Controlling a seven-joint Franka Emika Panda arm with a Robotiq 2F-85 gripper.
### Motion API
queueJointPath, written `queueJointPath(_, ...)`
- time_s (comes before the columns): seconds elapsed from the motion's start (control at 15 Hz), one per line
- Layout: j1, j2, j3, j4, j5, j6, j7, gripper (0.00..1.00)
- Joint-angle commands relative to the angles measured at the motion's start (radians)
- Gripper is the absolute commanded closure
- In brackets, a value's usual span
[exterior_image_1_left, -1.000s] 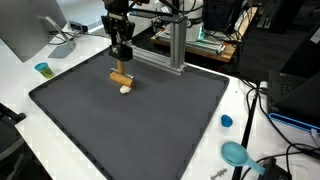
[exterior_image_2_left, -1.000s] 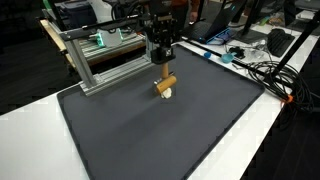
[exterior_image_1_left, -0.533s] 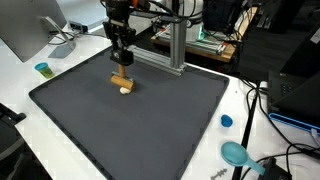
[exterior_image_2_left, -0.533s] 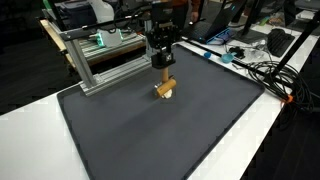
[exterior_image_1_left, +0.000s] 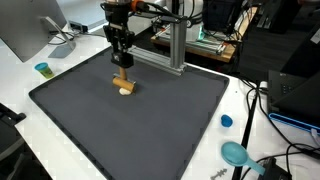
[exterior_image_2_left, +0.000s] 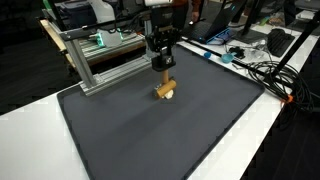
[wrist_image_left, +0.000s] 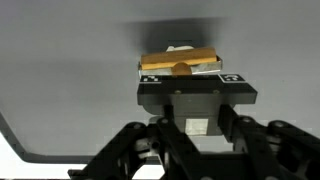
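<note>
The pincer (exterior_image_1_left: 121, 66) points straight down over the far part of a dark mat (exterior_image_1_left: 150, 130), and the wooden piece (exterior_image_1_left: 122, 82) sits directly under its tips, with no sideways offset in either exterior view. The jaws are drawn in as far as the piece between them allows, pinching it rather than meeting. In the wrist view the golden-brown piece (wrist_image_left: 178, 64) lies just beyond the fingertips. Its long axis runs side to side across the picture, in line with the two tips, and a small round knob shows at its middle. Something pale lies by it on the side away from the pincer. How the pads bear on the wood is hidden by the pincer's own body. Whether the piece rests on the mat or hangs just clear of it cannot be told, but it is very low.

Behind the pincer, near but apart from it, stands an aluminium frame (exterior_image_2_left: 100, 65) along the back edge of the mat, and this is the one close obstacle. On every other side the mat runs on bare, with the most room toward the cameras. Well away from the pincer, off the mat on the white counter (exterior_image_1_left: 20, 95), stand a teal cup (exterior_image_1_left: 42, 69) to one side and a small blue cap (exterior_image_1_left: 227, 121) to the other. Beyond that far edge lies a tangle of cables (exterior_image_2_left: 265, 70).
</note>
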Motion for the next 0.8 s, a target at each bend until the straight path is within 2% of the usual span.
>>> queueJointPath(0.0,-0.011,0.077,0.010,0.043,0.088,0.027,-0.043,0.79)
queueJointPath(0.6,-0.011,0.121,0.005,0.063,0.101,0.092,-0.008,0.79)
queueJointPath(0.73,-0.030,0.094,0.030,0.057,0.166,0.073,-0.053,0.79)
